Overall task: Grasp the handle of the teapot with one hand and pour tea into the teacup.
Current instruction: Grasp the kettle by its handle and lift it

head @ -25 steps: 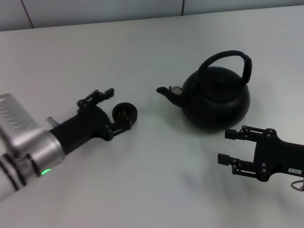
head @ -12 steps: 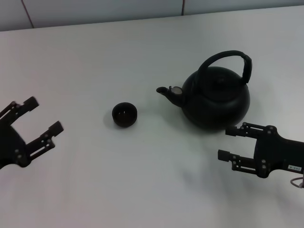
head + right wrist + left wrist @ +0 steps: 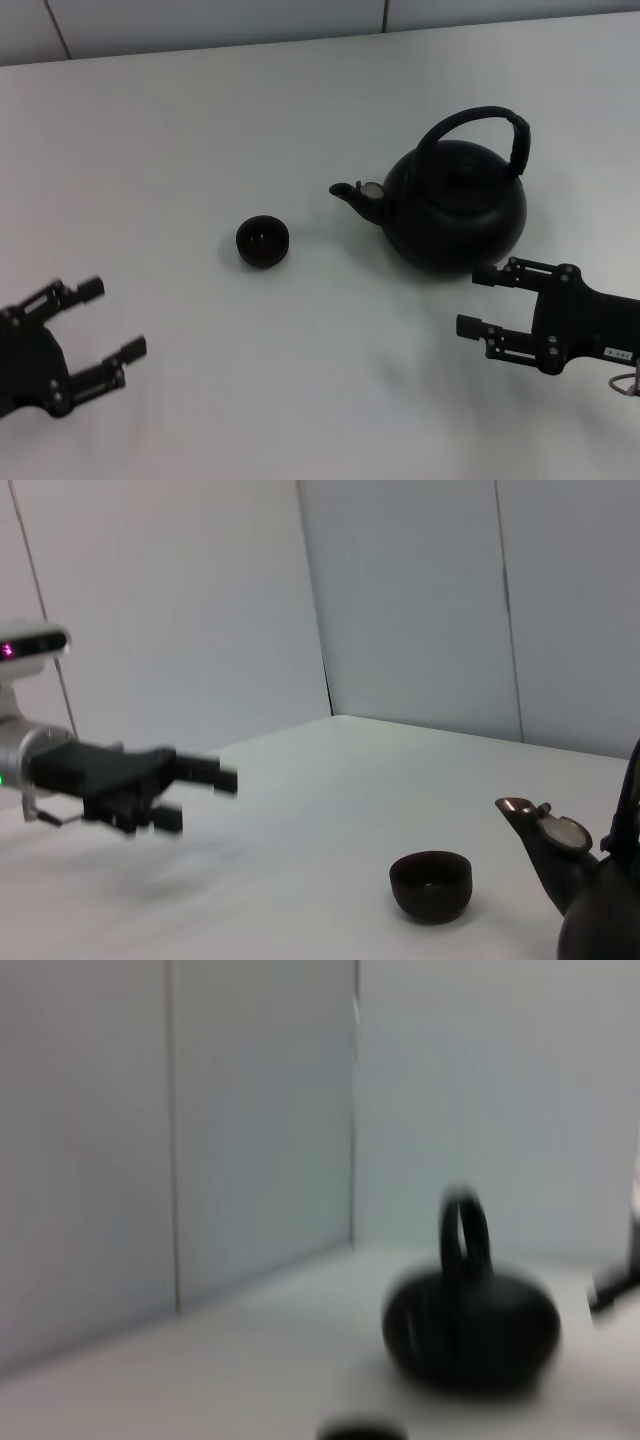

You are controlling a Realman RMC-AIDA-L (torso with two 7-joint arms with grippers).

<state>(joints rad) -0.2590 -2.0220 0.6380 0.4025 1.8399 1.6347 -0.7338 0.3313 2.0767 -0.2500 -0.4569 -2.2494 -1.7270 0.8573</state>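
The black teapot (image 3: pixel 455 205) stands on the white table right of centre, spout pointing left, its arched handle (image 3: pixel 478 122) upright over the lid. The small dark teacup (image 3: pixel 262 241) stands to the left of the spout. My right gripper (image 3: pixel 478 300) is open and empty, low in front of the teapot on its right side. My left gripper (image 3: pixel 112 319) is open and empty at the near left, well away from the teacup. The left wrist view shows the teapot (image 3: pixel 470 1325) blurred. The right wrist view shows the teacup (image 3: pixel 430 884), the spout (image 3: pixel 540 832) and my left gripper (image 3: pixel 205 780) far off.
The white table (image 3: pixel 300 110) runs back to a pale panelled wall (image 3: pixel 200 20). Nothing else stands on it.
My left gripper has drawn back from the teacup to the near left, leaving the cup standing in place. The right gripper, teapot and cup have not moved.
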